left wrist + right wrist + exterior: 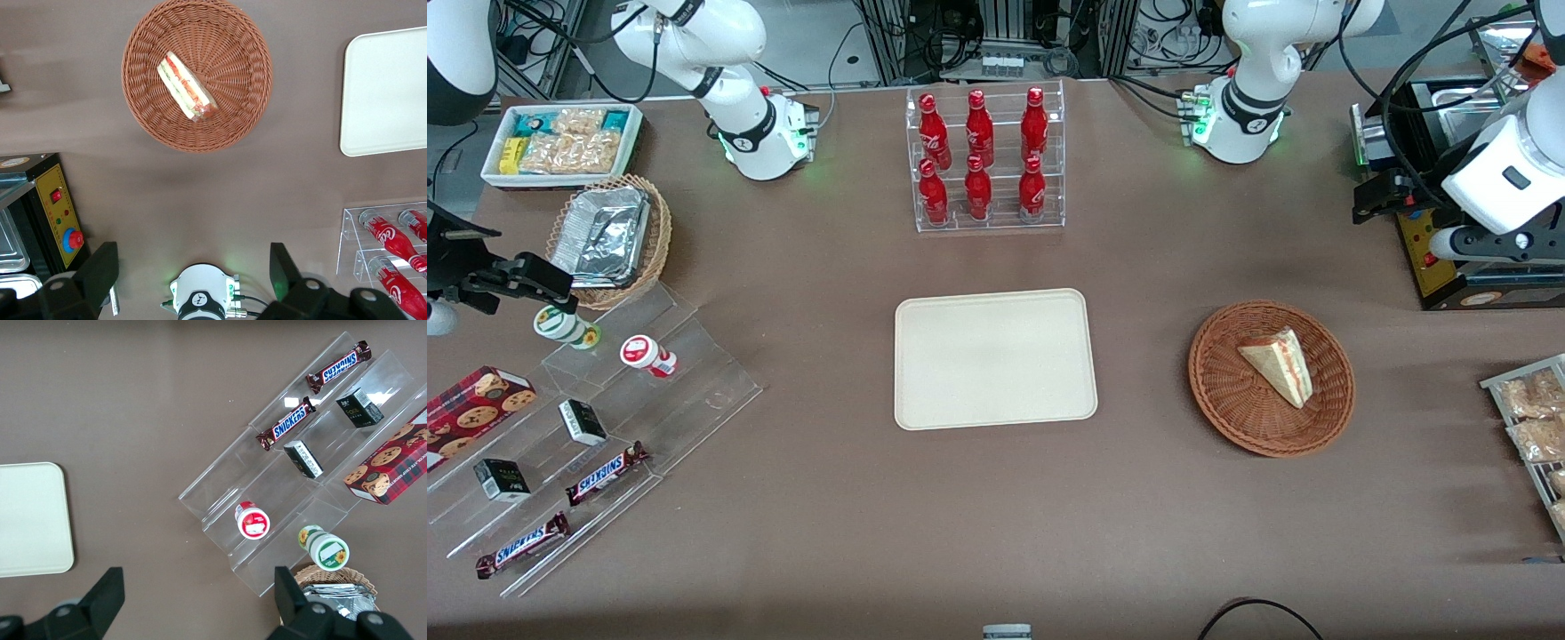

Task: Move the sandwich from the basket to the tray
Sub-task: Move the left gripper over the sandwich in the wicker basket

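The sandwich (1279, 364) (187, 85), a pale wedge with red and green filling, lies in the round reddish-brown wicker basket (1227, 400) (153, 120). The cream tray (996, 358) (387, 93) lies flat beside the basket, toward the parked arm's end, with nothing on it. My gripper (1371, 203) (192, 257) hangs high above the table, farther from the front camera than the basket and toward the working arm's end. It is open, its fingers wide apart with nothing between them.
A black control box with a yellow panel and red button (1449, 258) (60, 220) stands by the gripper. The working arm's base (1240, 124) and a clear rack of red bottles (983, 160) sit farther from the front camera than the tray. Snack packets (1534, 418) lie at the table's edge.
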`<state>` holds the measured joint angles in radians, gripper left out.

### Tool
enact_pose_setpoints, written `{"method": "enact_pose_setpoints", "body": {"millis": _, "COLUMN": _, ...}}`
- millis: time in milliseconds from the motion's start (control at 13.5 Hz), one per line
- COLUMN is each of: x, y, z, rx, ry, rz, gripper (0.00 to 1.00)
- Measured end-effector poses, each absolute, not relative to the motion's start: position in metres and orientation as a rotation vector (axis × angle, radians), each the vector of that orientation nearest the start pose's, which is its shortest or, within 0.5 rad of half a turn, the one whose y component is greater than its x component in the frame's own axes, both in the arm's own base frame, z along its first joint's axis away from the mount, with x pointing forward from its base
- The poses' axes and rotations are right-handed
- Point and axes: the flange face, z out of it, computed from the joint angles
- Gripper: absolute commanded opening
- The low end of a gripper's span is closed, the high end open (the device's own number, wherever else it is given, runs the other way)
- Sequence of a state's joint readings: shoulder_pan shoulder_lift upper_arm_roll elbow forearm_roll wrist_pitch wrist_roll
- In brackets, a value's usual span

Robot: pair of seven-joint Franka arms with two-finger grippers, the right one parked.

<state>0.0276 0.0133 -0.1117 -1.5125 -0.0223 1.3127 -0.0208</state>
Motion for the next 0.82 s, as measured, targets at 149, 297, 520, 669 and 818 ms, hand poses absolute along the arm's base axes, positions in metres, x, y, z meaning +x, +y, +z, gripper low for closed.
{"method": "enact_pose_setpoints", "body": {"millis": 149, "x": 0.528, "y": -0.047, "z": 0.624, "rx": -3.134, "ry": 0.105, "rz": 0.337, "gripper": 1.00}}
{"method": "enact_pose_setpoints", "body": {"millis": 297, "x": 0.528, "y": -0.047, "z": 0.624, "rx": -3.134, "ry": 0.104, "rz": 0.335, "gripper": 1.00}}
{"method": "enact_pose_setpoints", "body": {"millis": 520, "x": 0.532, "y": -0.047, "z": 0.614, "rx": -3.136, "ry": 0.103, "rz": 0.324, "gripper": 1.00}}
{"method": "enact_pose_setpoints", "body": {"millis": 669, "x": 0.534, "y": -0.047, "z": 0.592, "rx": -3.132, "ry": 0.101, "rz": 0.353, "gripper": 1.00}}
{"method": "enact_pose_setpoints", "body": {"millis": 818, "x": 0.539, "y": -0.047, "z": 0.564, "rx": -3.133, "ry": 0.098, "rz": 0.347, "gripper": 1.00}}
